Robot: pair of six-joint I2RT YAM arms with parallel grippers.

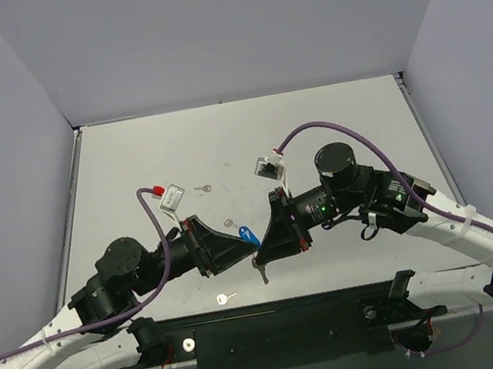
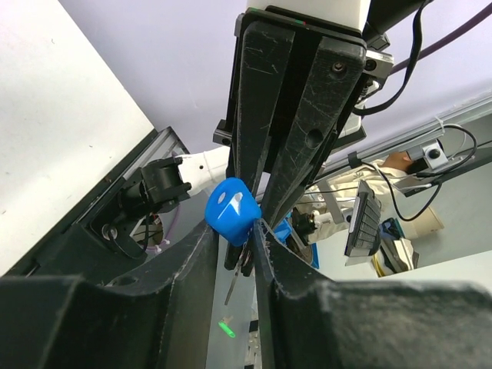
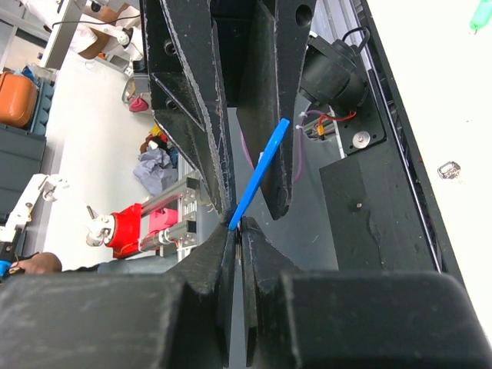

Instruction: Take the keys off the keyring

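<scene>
One keyring [image 3: 261,165] | right jaws [image 3: 238,231] pinching it | left jaws [image 2: 237,231] narrow, grip unclear

A pale-headed key [image 1: 225,297] lies on my white table [image 1: 342,129], just beyond the black rail [image 1: 283,336]. Farther back from that key sits a small grey piece [image 1: 228,223], then a second grey piece [image 1: 205,189].
</scene>
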